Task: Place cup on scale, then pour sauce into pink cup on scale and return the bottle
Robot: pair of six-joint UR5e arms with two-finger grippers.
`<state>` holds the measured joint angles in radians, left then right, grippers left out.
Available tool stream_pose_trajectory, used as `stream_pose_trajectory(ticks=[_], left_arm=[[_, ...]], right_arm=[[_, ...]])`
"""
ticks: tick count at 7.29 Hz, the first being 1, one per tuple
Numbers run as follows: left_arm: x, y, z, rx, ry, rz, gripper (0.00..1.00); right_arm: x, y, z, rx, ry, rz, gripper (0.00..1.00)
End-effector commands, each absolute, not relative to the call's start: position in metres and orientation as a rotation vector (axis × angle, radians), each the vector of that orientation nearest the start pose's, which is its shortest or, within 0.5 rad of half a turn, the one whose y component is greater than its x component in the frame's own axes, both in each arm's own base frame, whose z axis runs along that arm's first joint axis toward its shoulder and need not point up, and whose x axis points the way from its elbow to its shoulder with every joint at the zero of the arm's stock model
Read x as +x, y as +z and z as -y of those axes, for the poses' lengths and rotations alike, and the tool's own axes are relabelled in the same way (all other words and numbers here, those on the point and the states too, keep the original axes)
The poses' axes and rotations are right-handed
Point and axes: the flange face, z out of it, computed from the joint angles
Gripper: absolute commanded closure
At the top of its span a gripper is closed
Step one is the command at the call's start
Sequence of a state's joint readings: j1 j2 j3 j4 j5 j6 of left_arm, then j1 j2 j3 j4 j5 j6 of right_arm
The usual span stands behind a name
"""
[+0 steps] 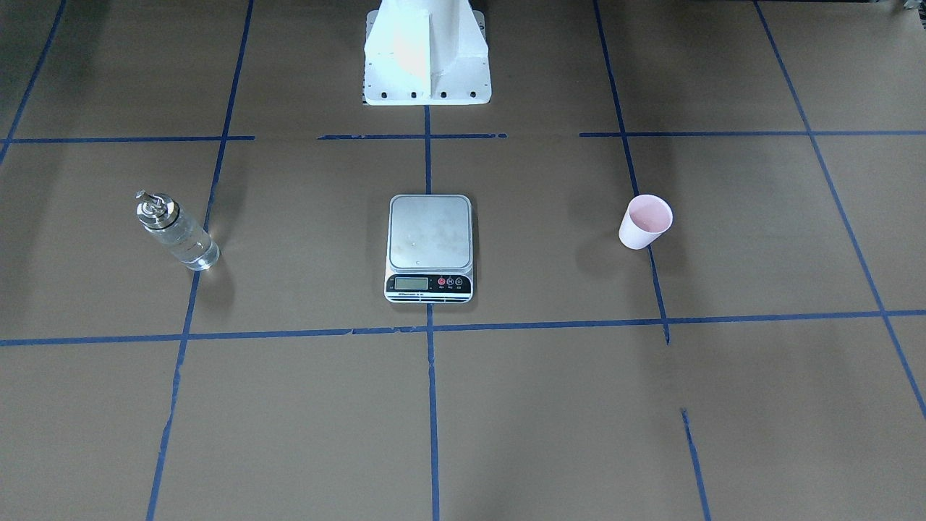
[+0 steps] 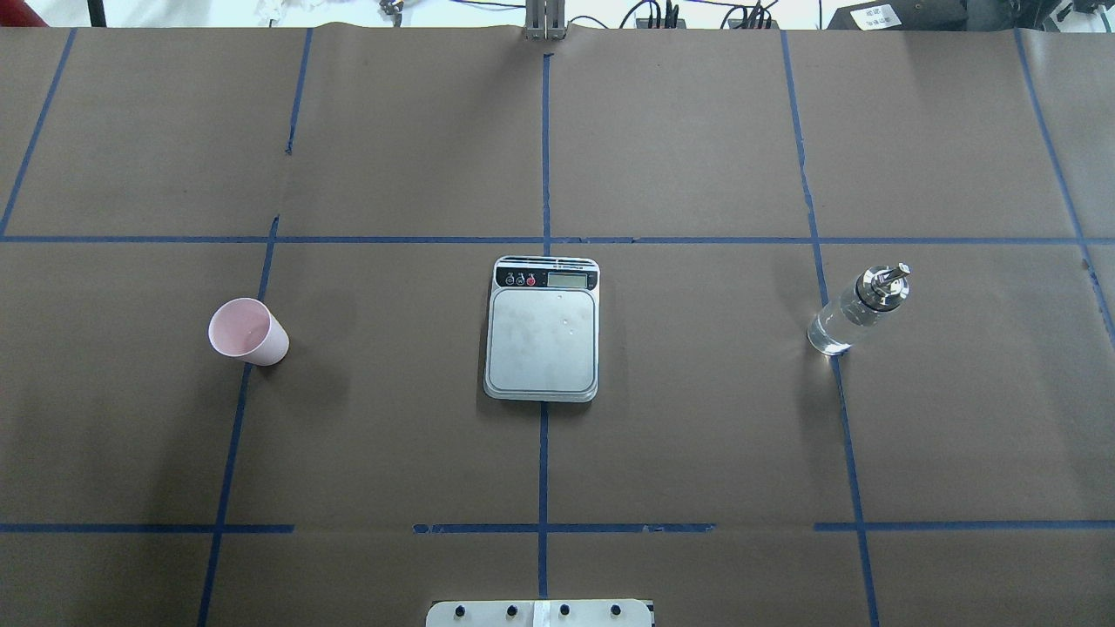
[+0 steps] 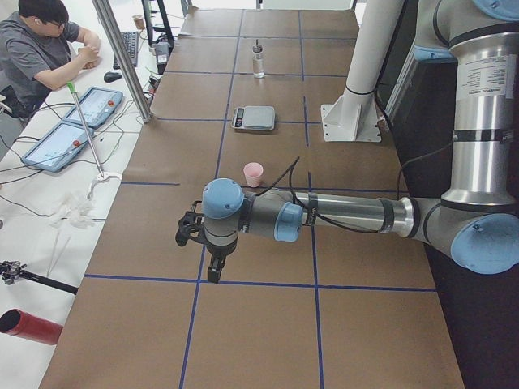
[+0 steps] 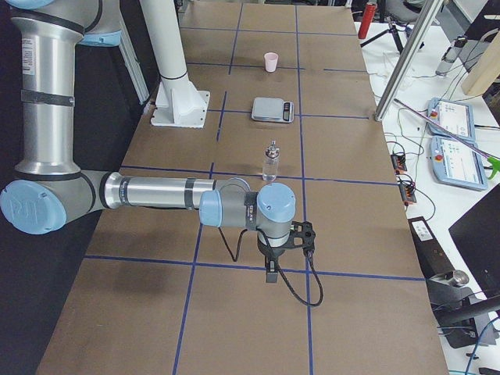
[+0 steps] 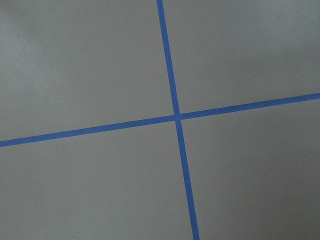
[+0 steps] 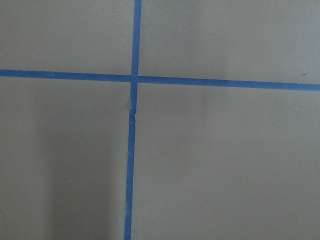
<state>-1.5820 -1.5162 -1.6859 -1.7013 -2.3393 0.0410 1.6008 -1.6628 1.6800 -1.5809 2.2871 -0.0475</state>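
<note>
Pale pink paper cup [image 2: 248, 332] set left-arm side, clear glass bottle [image 2: 858, 309] right-arm side, silver-platformed scale [image 2: 543, 335] centred for both. Left gripper [image 3: 213, 271], right gripper [image 4: 270, 272]: opening cannot be told.

Brown paper [image 2: 697, 131] covers my table, gridded with blue tape [image 2: 545, 131]. Past the far edge is a white bench [image 3: 32, 243] with loose cables [image 3: 24, 203], two tablets [image 3: 96, 105] and a keyboard [image 3: 130, 44]. A man [image 3: 36, 49] sits there. Light is even, shadows soft.
</note>
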Motion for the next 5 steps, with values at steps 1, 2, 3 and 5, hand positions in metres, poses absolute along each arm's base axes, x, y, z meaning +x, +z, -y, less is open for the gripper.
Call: stream_pose_trajectory(ticks=[1,2,3,5], left_arm=[[-0.069,0.611,0.482,0.243,0.119,-0.759,0.00],[-0.069,0.612,0.482,0.244,0.123,-0.759,0.00],[-0.069,0.608,0.482,0.257,0.128,-0.758,0.00],[-0.052,0.600,0.489,0.336,0.195,-0.749,0.00]], right_arm=[[0.080,0.653,0.451,0.034,-0.020,0.717,0.00],[0.080,0.653,0.451,0.034,-0.022,0.717,0.00],[0.072,0.646,0.454,0.041,-0.044,0.717,0.00],[0.048,0.622,0.470,0.071,-0.104,0.720,0.00]])
